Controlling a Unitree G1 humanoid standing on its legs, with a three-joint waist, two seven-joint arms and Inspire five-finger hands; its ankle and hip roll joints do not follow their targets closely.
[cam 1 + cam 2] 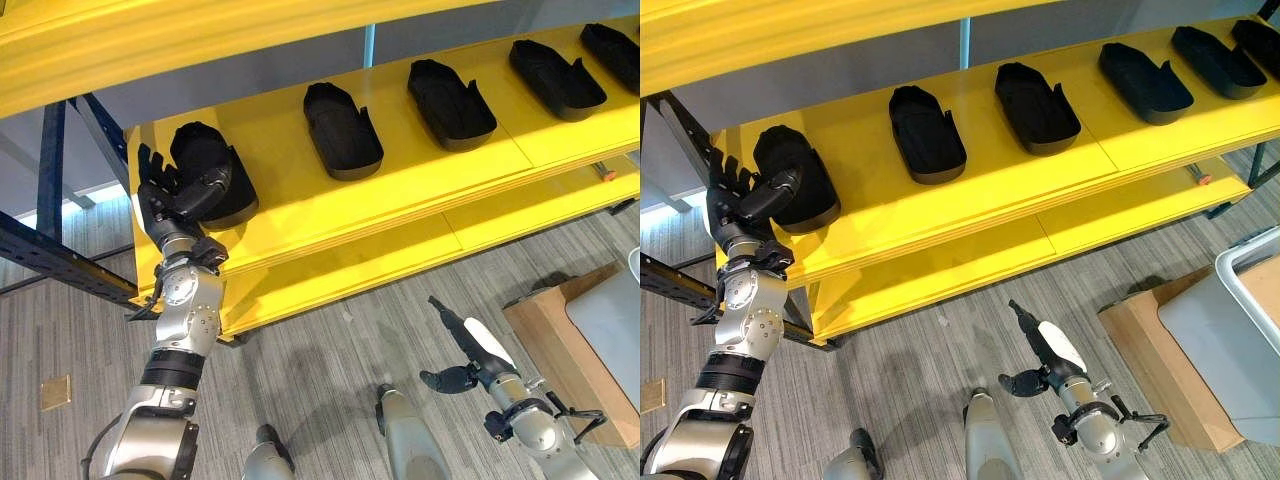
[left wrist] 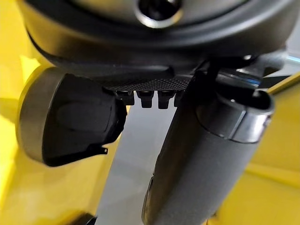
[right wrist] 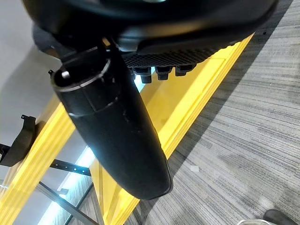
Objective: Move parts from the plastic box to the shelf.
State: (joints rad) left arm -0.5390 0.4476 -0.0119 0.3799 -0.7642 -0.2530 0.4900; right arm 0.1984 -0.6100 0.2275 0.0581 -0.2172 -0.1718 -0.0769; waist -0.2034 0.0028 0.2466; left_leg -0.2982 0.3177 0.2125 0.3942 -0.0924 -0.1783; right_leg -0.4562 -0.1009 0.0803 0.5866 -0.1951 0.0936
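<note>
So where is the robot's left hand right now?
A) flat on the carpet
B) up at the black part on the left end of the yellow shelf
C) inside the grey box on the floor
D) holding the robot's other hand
B: the left hand reaches up to the yellow shelf, with its thumb held over the leftmost black part, while the right hand hangs low over the floor, holding nothing.

Matt black parts on a glossy yellow shelf

The parts look like matt black plastic; the shelf is smooth, painted and slightly glossy; the floor is grey striped carpet.
</note>
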